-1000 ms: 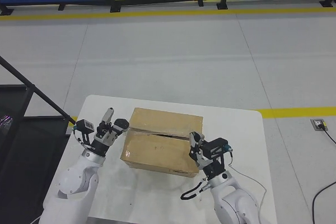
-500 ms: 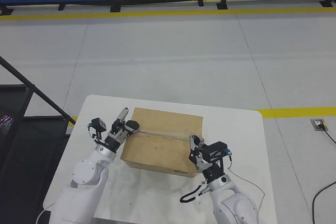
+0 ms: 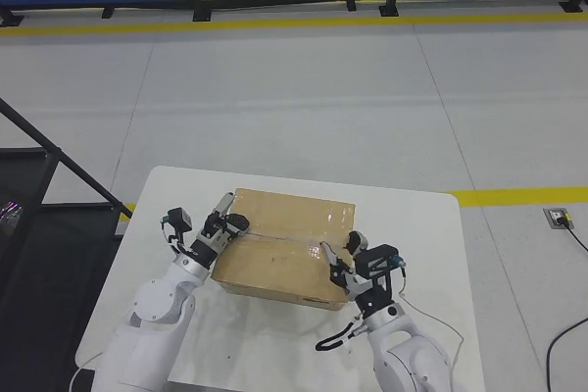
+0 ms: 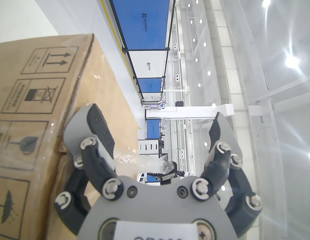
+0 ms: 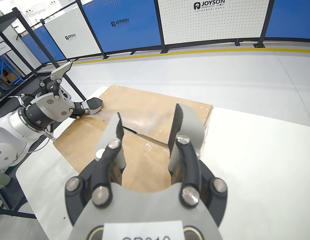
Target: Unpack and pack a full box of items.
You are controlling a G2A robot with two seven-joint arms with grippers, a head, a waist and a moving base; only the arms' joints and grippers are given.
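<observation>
Box flaps [image 3: 279, 257] flatter (left gripper [image 3: 230, 214] atop)

Top view overhead, facing down at table [image 3: 412, 220]; wrist views close, sharing box [image 5: 150, 111].

From here I see a white table [image 3: 412, 225] on pale grey floor, with a yellow line [image 3: 529, 196] running off past its far corner. A floor socket [image 3: 558, 218] sits just this side of that line. A dark frame [image 3: 20, 274], possibly a rack, stands beside the table. Blue and white panels [image 5: 210, 8] fence the area, under bright ceiling lights [image 4: 292, 61].
</observation>
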